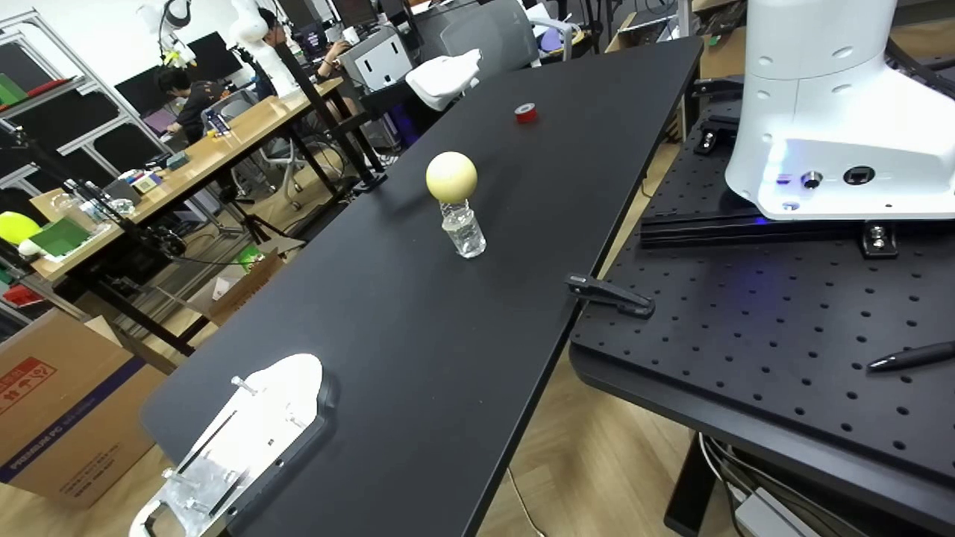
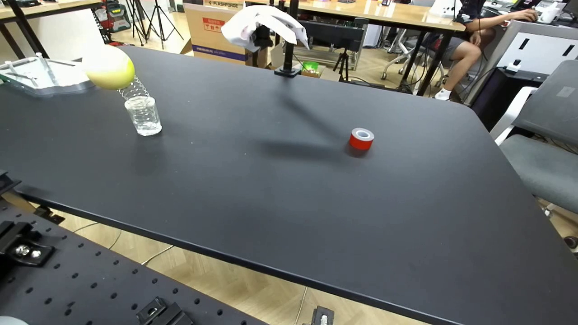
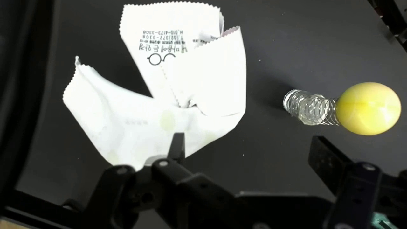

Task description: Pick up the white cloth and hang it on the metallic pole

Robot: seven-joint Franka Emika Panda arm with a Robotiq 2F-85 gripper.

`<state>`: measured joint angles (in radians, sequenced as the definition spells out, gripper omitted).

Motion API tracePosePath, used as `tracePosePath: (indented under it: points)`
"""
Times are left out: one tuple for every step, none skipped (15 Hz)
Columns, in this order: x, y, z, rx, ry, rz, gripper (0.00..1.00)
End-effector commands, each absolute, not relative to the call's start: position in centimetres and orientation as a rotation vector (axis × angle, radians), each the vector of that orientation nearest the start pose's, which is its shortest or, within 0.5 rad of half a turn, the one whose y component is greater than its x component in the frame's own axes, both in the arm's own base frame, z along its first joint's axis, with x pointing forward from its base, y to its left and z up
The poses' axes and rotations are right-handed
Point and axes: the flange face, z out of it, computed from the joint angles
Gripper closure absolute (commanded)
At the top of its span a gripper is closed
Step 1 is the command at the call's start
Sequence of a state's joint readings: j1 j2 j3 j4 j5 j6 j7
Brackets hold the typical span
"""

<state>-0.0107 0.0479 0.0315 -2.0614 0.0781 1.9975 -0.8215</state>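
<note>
The white cloth is draped at the upper part of a dark pole at the table's far edge. The cloth (image 1: 444, 77) and pole (image 1: 357, 155) show in an exterior view; the cloth (image 2: 264, 22) and pole (image 2: 289, 54) show again in an exterior view. A black part shows under the cloth's folds. The wrist view looks down on the cloth (image 3: 190, 79), folded, with its corners spread and print visible. My gripper (image 3: 248, 140) is open with nothing between its fingers. Its left finger overlaps the cloth's lower edge; I cannot tell whether they touch. The gripper is outside both exterior views.
A yellow ball (image 1: 451, 177) on a spring rises from a clear cup (image 1: 466, 235) on the black table. A red tape roll (image 2: 361, 140) lies on the table. A white plate with posts (image 1: 254, 418) lies at one end. A grey chair (image 2: 551, 99) stands beyond.
</note>
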Motion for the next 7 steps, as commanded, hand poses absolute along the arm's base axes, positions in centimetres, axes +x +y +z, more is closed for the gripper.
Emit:
tracePosePath:
  points:
    - [54.22,1.84,41.52,-2.795,-1.224,0.07,0.0]
    - [54.25,1.86,41.68,-2.796,-1.228,0.055,0.0]
    - [54.58,1.83,40.83,-2.789,-1.209,0.087,0.0]
    - [54.6,1.84,40.94,-2.79,-1.212,0.081,0.0]
    - [54.6,1.84,41.0,-2.79,-1.214,0.078,0.0]
    - [54.6,1.84,41.03,-2.79,-1.215,0.077,0.0]
    - [54.6,1.84,41.04,-2.789,-1.216,0.077,0.0]
